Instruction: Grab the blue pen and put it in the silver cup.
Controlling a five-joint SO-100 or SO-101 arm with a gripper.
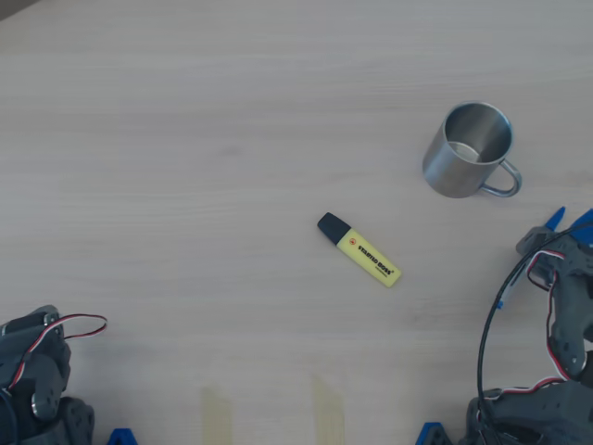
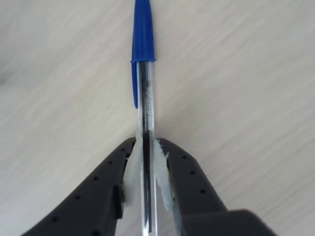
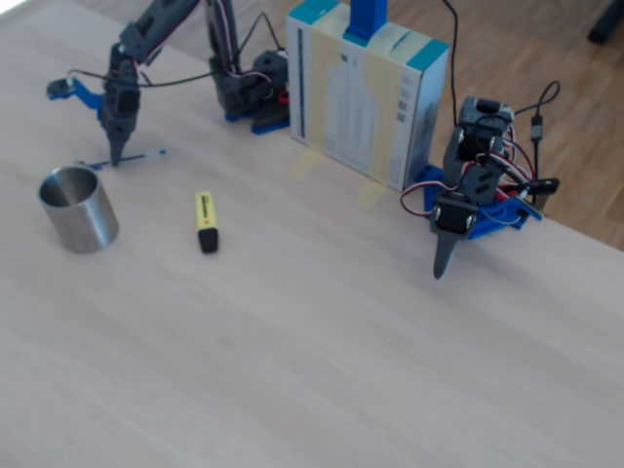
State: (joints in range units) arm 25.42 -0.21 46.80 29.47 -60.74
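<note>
In the wrist view my gripper [image 2: 146, 147] is shut on the blue pen [image 2: 143, 44]. Its pads squeeze the clear barrel, and the blue cap points away from me over the wooden table. The fixed view shows the gripper [image 3: 116, 156] pointing mostly down at the far left. There the pen [image 3: 141, 155] lies level at table height, just behind the silver cup [image 3: 78, 219]. From overhead, both ends of the pen [image 1: 500, 300] show, on either side of my gripper [image 1: 565, 306]. The cup [image 1: 445, 171] stands upright and empty, its handle toward the arm.
A yellow highlighter with a black cap [image 1: 366, 255] [image 3: 206, 219] lies mid-table, also seen right of the cup. A second arm [image 3: 463, 210] rests at the other side. A white and blue box [image 3: 361, 97] stands at the table's back edge.
</note>
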